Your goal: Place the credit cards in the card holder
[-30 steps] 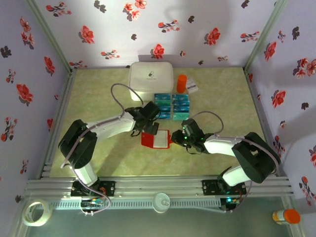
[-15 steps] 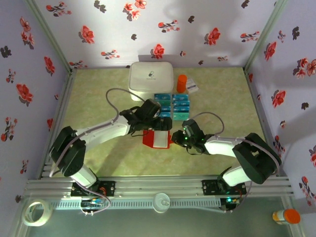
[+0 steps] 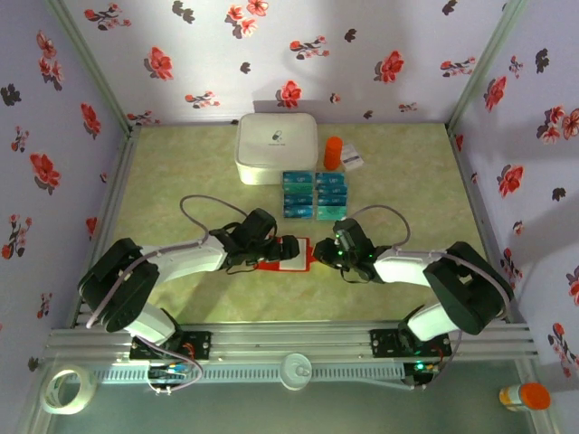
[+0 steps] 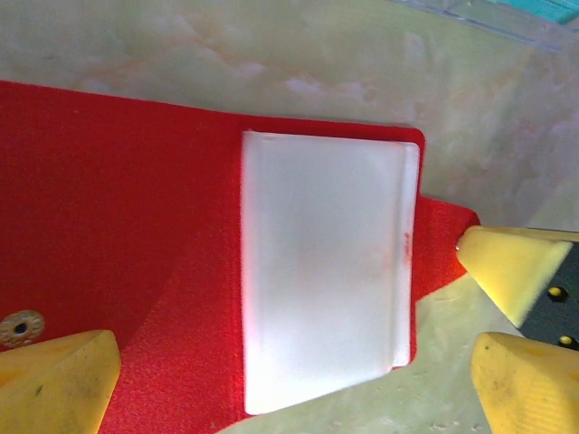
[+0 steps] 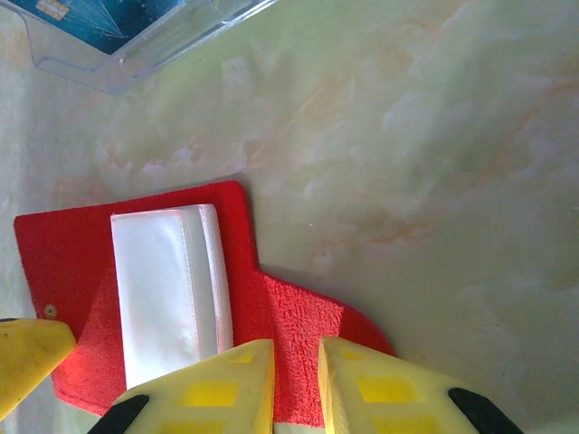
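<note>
The red card holder (image 3: 288, 256) lies open on the table, its pale whitish pockets (image 4: 321, 271) facing up. My left gripper (image 4: 294, 362) is open and hovers low over it, one yellow finger (image 4: 54, 380) on each side. My right gripper (image 5: 296, 348) is part open at the holder's red side tab (image 5: 303, 316), at the holder's right edge (image 3: 312, 253). The teal-blue credit cards (image 3: 315, 194) sit in rows in their clear tray just behind the holder. A corner of that tray (image 5: 109, 36) shows in the right wrist view.
A big white rounded box (image 3: 277, 147) stands at the back, with an orange cylinder (image 3: 334, 152) and a small white printed packet (image 3: 353, 160) to its right. Flowered walls enclose the table. A tape roll (image 3: 68, 387) and an orange-capped bottle (image 3: 523, 395) lie outside the front rail.
My left gripper has come from behind the holder toward the near side and down over it. The holder now lies flatter. The right gripper has kept its place on the tab.
</note>
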`<state>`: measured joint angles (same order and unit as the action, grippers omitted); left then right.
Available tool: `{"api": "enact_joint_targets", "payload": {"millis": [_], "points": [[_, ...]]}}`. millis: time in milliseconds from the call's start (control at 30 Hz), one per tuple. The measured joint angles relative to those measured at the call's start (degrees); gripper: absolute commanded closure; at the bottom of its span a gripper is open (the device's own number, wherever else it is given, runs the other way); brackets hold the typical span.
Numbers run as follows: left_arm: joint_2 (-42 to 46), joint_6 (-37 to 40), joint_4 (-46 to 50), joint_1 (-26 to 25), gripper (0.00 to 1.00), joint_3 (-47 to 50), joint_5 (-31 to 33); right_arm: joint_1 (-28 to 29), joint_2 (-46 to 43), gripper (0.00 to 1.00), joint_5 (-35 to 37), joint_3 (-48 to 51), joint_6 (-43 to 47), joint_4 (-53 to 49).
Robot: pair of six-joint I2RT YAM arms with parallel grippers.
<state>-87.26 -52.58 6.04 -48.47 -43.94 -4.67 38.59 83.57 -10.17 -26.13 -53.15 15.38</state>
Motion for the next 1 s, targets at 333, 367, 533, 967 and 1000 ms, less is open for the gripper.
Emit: {"api": "enact_joint_targets", "payload": {"millis": [333,367,533,967,1000], "points": [[-0.2,4.8,0.0,0.4,0.00,0.2,3.2,0.0,-0.4,0.78,0.0,0.4,0.2,0.0],[-0.4,5.2,0.1,0.4,0.00,0.2,3.6,-0.1,-0.6,0.78,0.0,0.5,0.2,-0.1],[-1.7,7.6,1.6,0.4,0.00,0.2,5.2,-0.4,-1.5,0.78,0.1,0.8,0.2,-1.1],[-2.1,10.2,3.0,0.4,0.00,0.1,7.6,-1.6,-2.2,0.77,0.2,-0.4,1.1,-5.0],[-2.2,10.4,3.1,0.4,0.00,0.0,7.6,-1.6,-2.2,0.77,0.2,-0.7,1.1,-5.5]]}}
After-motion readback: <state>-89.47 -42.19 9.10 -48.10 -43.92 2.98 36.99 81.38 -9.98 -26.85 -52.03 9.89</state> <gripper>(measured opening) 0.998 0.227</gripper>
